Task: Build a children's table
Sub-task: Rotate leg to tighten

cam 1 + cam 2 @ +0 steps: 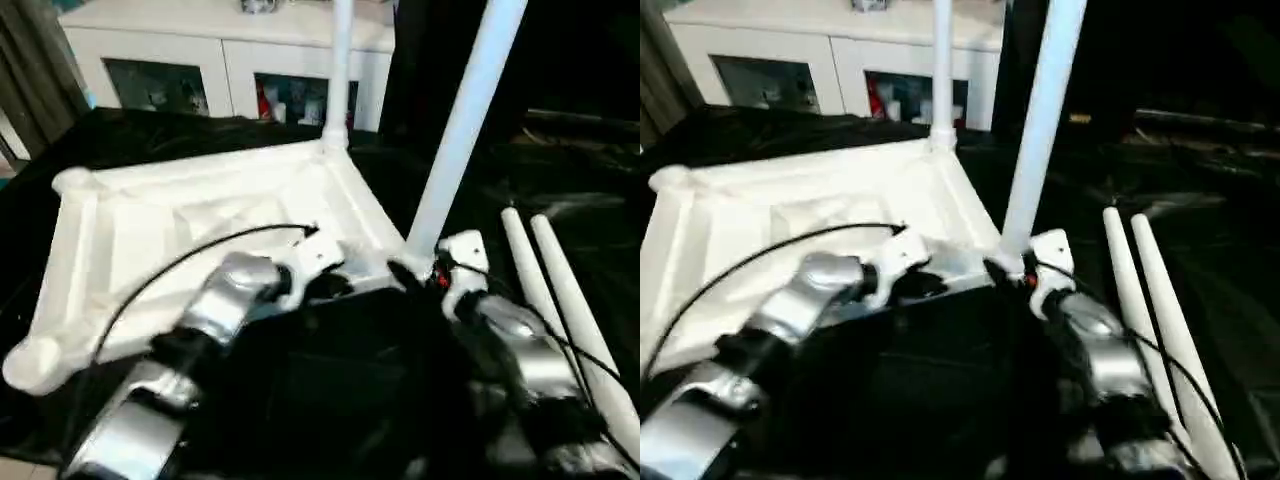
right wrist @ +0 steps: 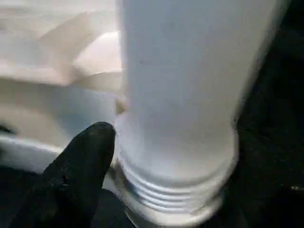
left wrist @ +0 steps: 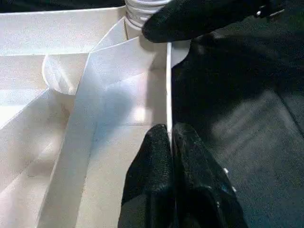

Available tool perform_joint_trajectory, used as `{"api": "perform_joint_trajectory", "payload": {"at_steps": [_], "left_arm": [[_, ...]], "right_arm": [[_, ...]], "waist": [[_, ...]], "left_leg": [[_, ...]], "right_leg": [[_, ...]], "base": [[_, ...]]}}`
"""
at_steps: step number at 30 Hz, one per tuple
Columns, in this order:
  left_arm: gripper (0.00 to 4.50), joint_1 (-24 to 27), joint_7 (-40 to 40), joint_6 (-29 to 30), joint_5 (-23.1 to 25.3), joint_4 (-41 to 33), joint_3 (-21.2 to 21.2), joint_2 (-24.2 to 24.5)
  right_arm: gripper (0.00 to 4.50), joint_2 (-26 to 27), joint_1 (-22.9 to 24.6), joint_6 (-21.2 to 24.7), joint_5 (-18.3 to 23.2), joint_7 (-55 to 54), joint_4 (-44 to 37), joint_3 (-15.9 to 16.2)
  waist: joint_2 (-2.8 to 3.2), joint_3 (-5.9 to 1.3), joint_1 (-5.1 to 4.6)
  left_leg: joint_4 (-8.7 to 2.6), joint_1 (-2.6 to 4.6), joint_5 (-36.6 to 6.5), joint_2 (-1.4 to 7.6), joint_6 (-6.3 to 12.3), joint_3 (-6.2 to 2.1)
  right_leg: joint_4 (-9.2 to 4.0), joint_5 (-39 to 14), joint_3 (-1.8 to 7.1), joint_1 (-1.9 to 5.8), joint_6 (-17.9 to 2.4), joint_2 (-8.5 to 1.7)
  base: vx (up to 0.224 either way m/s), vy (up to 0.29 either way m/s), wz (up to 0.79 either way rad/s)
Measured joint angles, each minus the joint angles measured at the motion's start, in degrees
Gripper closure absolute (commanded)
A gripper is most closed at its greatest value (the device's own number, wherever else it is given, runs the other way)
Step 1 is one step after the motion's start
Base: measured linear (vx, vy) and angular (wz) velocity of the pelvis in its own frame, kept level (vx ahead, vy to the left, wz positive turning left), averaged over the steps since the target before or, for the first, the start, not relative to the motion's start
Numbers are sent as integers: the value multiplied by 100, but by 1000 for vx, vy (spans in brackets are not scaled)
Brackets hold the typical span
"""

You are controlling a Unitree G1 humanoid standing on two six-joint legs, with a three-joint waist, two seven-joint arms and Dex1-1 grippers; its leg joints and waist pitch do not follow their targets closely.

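I am on the second leg point(image 1: 462, 125) of the table — it stands tilted at the near right corner of the upturned tabletop point(image 1: 200, 215), which lies on the black-draped table point(image 1: 590, 200). One leg point(image 1: 340, 70) is already upright in the far corner, and two spare legs point(image 1: 560, 300) lie on the cloth to the right. My left gripper point(image 3: 169, 142) is pinched shut on the tabletop's thin near rim, steadying it. My right gripper point(image 1: 420, 270) is at the leg's base; its fingers stand about half open. The right wrist view gives what the head views do not — threads point(image 2: 166, 190) still exposed below the leg's collar, with one black finger point(image 2: 80, 161) beside them. So I judge the leg not fully seated: next comes straightening and turning it home.
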Motion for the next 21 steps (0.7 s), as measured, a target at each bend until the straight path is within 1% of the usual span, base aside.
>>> {"api": "perform_joint_trajectory", "payload": {"at_steps": [3, 5, 11, 12, 15, 17, 20, 21], "left_arm": [[450, 144, -534, -76, -143, -218, -16, 274], [450, 206, -804, -149, -192, -303, -34, 395], [450, 317, -1082, -243, -210, -451, -36, 513], [450, 325, -1092, -243, -209, -466, -36, 516], [450, 367, -1135, -240, -209, -534, -36, 541], [450, 381, -1155, -240, -211, -556, -36, 551], [450, 391, -1195, -240, -211, -564, -25, 561], [450, 393, -1196, -240, -211, -566, -24, 562]], "right_arm": [[79, -381, 256, 31, 97, 727, -395, 189], [79, -499, 377, 114, 184, 1042, -580, 235], [79, -657, 435, 316, 329, 1544, -833, 289], [103, -676, 434, 328, 371, 1562, -857, 288], [103, -726, 434, 400, 430, 1696, -887, 288], [134, -753, 434, 458, 443, 1757, -892, 288], [156, -759, 434, 488, 455, 1793, -892, 282], [156, -759, 434, 491, 458, 1797, -892, 283]], "waist": [[1, 0, 6], [1, 0, 5], [0, 0, 8], [-1, 0, 10], [-5, 3, 9], [-5, 3, 11], [-6, 4, 10], [-7, 4, 11]], "left_leg": [[-10, -3, 1, 0, 4, 1], [-15, -6, 8, 0, 16, 1], [-16, -6, 11, 0, 21, 1], [-16, -6, 11, 0, 21, 1], [-16, -6, 12, 0, 22, 2], [-16, -6, 12, 0, 22, 2], [-16, -6, 12, 0, 23, 2], [-16, -6, 12, 0, 23, 2]], "right_leg": [[-21, -3, -1, 2, 0, 0], [-30, -3, -1, 2, 0, 1], [-34, -2, -1, 3, 0, 1], [-33, -2, -1, 3, 0, 1], [-33, -2, -2, 3, -1, 1], [-33, -2, -2, 3, -1, 1], [-33, -2, -2, 3, 0, 1], [-32, -2, -2, 3, -1, 1]], "base": [[0, 0, 0], [0, 0, 0], [0, 0, 0], [0, 0, 0], [0, 0, 0], [0, 0, 0], [0, 0, 0], [0, 0, 0]]}}
